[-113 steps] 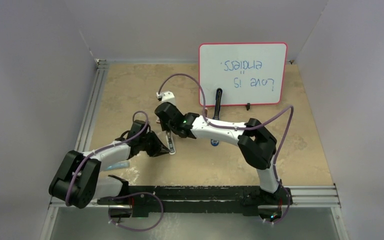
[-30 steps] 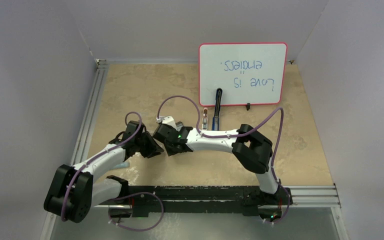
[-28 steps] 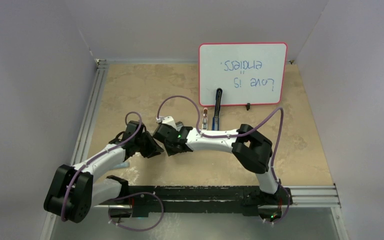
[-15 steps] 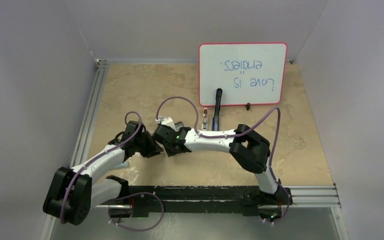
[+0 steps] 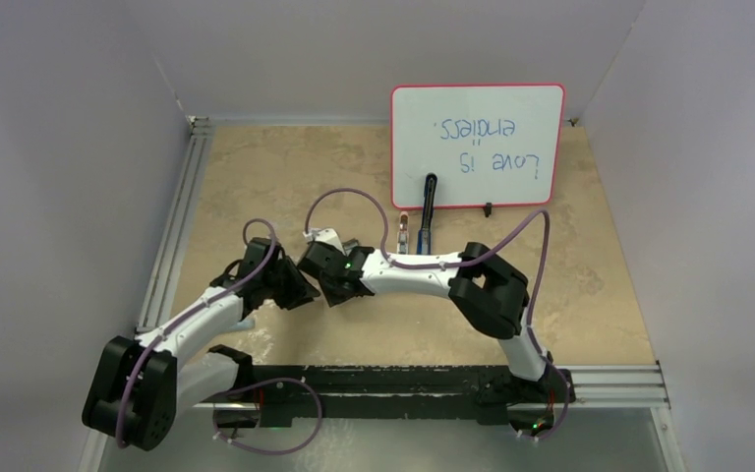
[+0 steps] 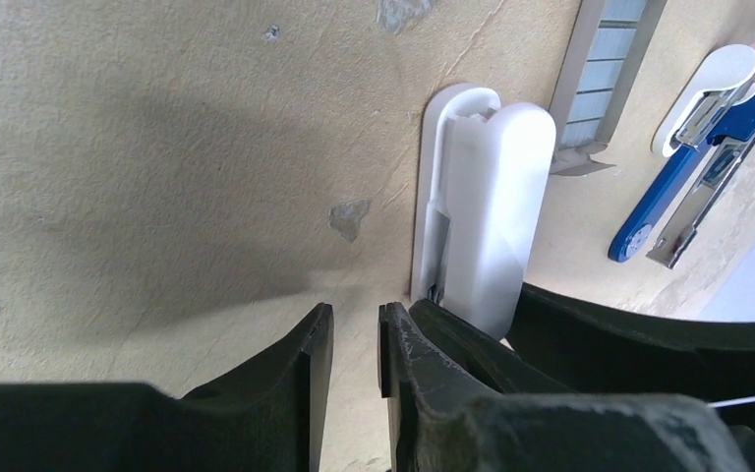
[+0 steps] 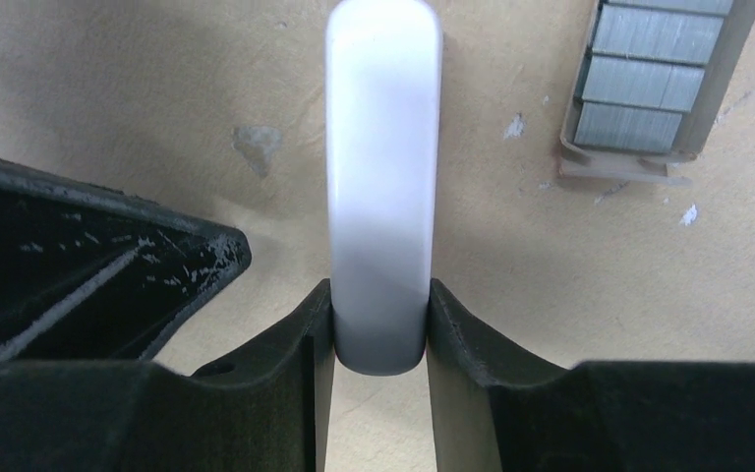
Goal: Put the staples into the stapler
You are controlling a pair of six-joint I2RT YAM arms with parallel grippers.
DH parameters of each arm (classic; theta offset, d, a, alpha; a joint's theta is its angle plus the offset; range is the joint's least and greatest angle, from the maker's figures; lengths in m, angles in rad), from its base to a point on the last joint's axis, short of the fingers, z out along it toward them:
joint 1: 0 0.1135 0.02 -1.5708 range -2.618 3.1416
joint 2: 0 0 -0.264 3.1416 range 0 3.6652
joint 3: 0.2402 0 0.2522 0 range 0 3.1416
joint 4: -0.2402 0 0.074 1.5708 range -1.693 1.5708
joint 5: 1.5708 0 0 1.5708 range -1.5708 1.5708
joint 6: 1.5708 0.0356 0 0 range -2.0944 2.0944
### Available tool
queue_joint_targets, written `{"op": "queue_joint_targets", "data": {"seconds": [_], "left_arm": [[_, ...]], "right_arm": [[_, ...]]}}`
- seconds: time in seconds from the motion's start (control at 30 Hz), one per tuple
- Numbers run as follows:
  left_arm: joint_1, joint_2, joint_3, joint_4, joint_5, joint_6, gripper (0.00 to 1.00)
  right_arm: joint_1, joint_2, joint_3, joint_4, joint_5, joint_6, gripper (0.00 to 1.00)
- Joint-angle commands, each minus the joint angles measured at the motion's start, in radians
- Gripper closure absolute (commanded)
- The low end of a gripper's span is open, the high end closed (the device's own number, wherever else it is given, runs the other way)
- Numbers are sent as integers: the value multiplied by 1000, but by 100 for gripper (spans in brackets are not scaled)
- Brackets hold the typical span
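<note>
Meanwhile, staples (image 7: 639,84) lie flat on the table (image 6: 157,147), free of both grippers, w/ the blue stapler (image 6: 659,192) a little beyond, nr the whiteboard (image 5: 477,143). Beside the staples, the white bar (image 7: 381,177) is clamped at its near end by the right gripper (image 7: 381,315). The left gripper (image 6: 354,334) sits just beside the bar, fingers almost together w/ nothing between (a slit of table shows). Loading proper looks already done. Next prob. calls for letting the bar go, then moving the right gripper off toward the whiteboard.
</note>
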Motion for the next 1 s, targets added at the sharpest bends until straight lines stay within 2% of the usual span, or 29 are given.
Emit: {"op": "queue_joint_targets", "data": {"seconds": [0.0,0.3,0.5,0.63,0.73,0.87,0.97], "left_arm": [[5,-51,52,-22,-37,9,76],[5,-111,92,-100,-104,11,71],[5,-173,119,-139,-125,21,71],[5,-238,141,-92,-34,93,60],[6,-252,169,-20,87,158,50],[6,-150,266,18,225,234,45],[3,-28,320,53,331,249,40]], "right_arm": [[-20,39,60,55,19,0,61],[-53,-50,127,24,57,-9,38],[-72,-152,95,30,90,-1,35],[-121,-287,28,35,205,41,35],[-193,-382,-51,35,263,75,36],[-306,-436,-124,58,291,81,32],[-372,-395,-134,93,284,52,29]]}}
